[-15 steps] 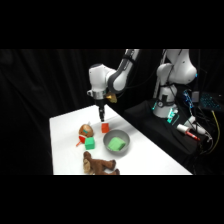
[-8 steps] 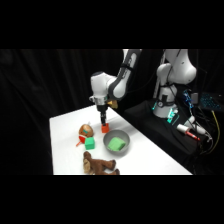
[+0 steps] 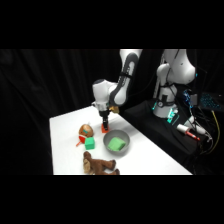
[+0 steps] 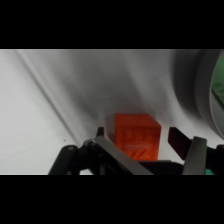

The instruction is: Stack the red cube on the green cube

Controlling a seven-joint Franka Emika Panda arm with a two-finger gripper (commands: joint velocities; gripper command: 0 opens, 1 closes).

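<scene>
hovering low over the table (image 3: 62,145), the gripper (image 3: 105,125) has come down from where it hung a second ago: back then it already stood over the red cube, and since then the arm has carried it mostly straight down, so that it now sits right at the red cube (image 3: 105,130). that reads as the approach being over and the grasp still to come, with the lift and the stacking not yet begun. in the wrist view the gripper (image 4: 140,137) has its fingers spread apart, one on each side of the red cube (image 4: 137,136), with a gap showing on the right side between finger and cube; it is wide enough to straddle the cube and holds nothing yet, as far as can be judged. the red cube rests on the table just beside the grey bowl's rim (image 4: 197,95), on the bowl's far side. the green cube (image 3: 90,143) lies on the table near the toy, on the near side, apart from the red cube. a larger green block (image 3: 117,144) sits inside the bowl, and a brown plush toy (image 3: 100,164) lies at the table's near edge.
</scene>
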